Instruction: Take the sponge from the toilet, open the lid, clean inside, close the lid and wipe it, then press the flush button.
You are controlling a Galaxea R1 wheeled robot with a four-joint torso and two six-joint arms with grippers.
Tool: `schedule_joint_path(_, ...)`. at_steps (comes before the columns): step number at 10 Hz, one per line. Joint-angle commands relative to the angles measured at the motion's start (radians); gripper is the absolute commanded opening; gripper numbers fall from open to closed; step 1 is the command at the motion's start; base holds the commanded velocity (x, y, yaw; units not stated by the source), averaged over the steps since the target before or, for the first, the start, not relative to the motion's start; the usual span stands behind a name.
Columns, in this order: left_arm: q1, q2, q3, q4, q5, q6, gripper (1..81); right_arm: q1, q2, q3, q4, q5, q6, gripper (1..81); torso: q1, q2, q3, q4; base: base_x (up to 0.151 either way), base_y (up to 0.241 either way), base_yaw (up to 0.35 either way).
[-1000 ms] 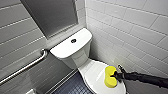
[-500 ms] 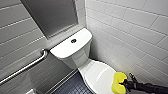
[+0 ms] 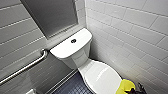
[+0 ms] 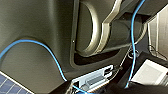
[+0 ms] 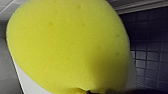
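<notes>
The yellow sponge [image 3: 126,86] sits at the front right edge of the closed white lid [image 3: 102,77], pressed on it. My right gripper [image 3: 132,91], dark and low in the head view, is shut on the sponge. In the right wrist view the sponge [image 5: 70,47] looms large over a strip of the white lid [image 5: 27,85]. The dark round flush button [image 3: 73,40] sits in the middle of the white tank top [image 3: 62,48]. The left wrist view faces the robot's own dark body and blue cables.
White tiled wall [image 3: 130,37] runs close along the toilet's right side. A steel grab bar [image 3: 25,67] slants on the left wall. Dark tiled floor [image 3: 72,87] lies left of the bowl. A grey panel [image 3: 52,17] stands behind the tank.
My right gripper has slid the sponge across the lid toward its front right edge. The toilet and the camera have stayed put.
</notes>
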Motion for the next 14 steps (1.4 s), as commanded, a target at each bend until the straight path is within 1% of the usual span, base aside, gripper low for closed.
schedule_joint_path(1, 0.033, -0.014, 0.009, 0.018, 0.014, 0.014, 81.1, -0.156, -0.081, 0.074, -0.047, -0.097, 0.003, 1.0, 0.0, 0.0, 0.0, 0.0, 0.0, 0.0, 0.0)
schedule_joint_path(3, 0.035, -0.014, 0.009, 0.018, 0.014, 0.02, 81.1, -0.254, -0.172, 0.187, -0.081, 0.011, 0.002, 1.0, 0.0, 0.0, 0.0, 0.0, 0.0, 0.0, 0.0)
schedule_joint_path(4, 0.032, -0.014, 0.009, 0.018, 0.014, 0.022, 81.1, -0.294, -0.207, 0.231, -0.1, 0.041, 0.002, 1.0, 0.0, 0.0, 0.0, 0.0, 0.0, 0.0, 0.0)
schedule_joint_path(5, 0.03, -0.014, 0.009, 0.018, 0.014, 0.02, 81.1, -0.338, -0.234, 0.249, -0.113, 0.078, 0.0, 1.0, 0.0, 0.0, 0.0, 0.0, 0.0, 0.0, 0.0)
schedule_joint_path(6, 0.03, -0.014, 0.009, 0.018, 0.014, 0.022, 81.1, -0.372, -0.256, 0.261, -0.119, 0.137, -0.006, 1.0, 0.0, 0.0, 0.0, 0.0, 0.0, 0.0, 0.0)
schedule_joint_path(7, 0.029, -0.014, 0.009, 0.018, 0.014, 0.022, 81.1, -0.375, -0.267, 0.277, -0.13, 0.161, -0.006, 1.0, 0.0, 0.0, 0.0, 0.0, 0.0, 0.0, 0.0)
schedule_joint_path(8, 0.027, -0.014, 0.009, 0.018, 0.014, 0.02, 81.1, -0.354, -0.286, 0.335, -0.17, 0.171, -0.008, 1.0, 0.0, 0.0, 0.0, 0.0, 0.0, 0.0, 0.0)
schedule_joint_path(9, 0.027, -0.014, 0.009, 0.018, 0.014, 0.022, 81.1, -0.32, -0.302, 0.378, -0.201, 0.164, -0.008, 1.0, 0.0, 0.0, 0.0, 0.0, 0.0, 0.0, 0.0)
schedule_joint_path(10, 0.027, -0.012, 0.009, 0.018, 0.014, 0.022, 81.1, -0.282, -0.312, 0.407, -0.207, 0.147, -0.008, 1.0, 0.0, 0.0, 0.0, 0.0, 0.0, 0.0, 0.0)
schedule_joint_path(11, 0.025, -0.012, 0.009, 0.017, 0.014, 0.022, 81.1, -0.21, -0.303, 0.433, -0.216, 0.046, -0.008, 1.0, 0.0, 0.0, 0.0, 0.0, 0.0, 0.0, 0.0)
schedule_joint_path(12, 0.025, -0.012, 0.009, 0.017, 0.014, 0.022, 81.1, -0.142, -0.287, 0.441, -0.216, -0.025, -0.008, 1.0, 0.0, 0.0, 0.0, 0.0, 0.0, 0.0, 0.0)
schedule_joint_path(13, 0.025, -0.012, 0.009, 0.017, 0.014, 0.02, 81.1, -0.064, -0.254, 0.443, -0.215, -0.109, -0.006, 1.0, 0.0, 0.0, 0.0, 0.0, 0.0, 0.0, 0.0)
schedule_joint_path(14, 0.025, -0.011, 0.009, 0.017, 0.014, 0.021, 81.1, 0.015, -0.202, 0.438, -0.213, -0.221, 0.0, 1.0, 0.0, 0.0, 0.0, 0.0, 0.0, 0.0, 0.0)
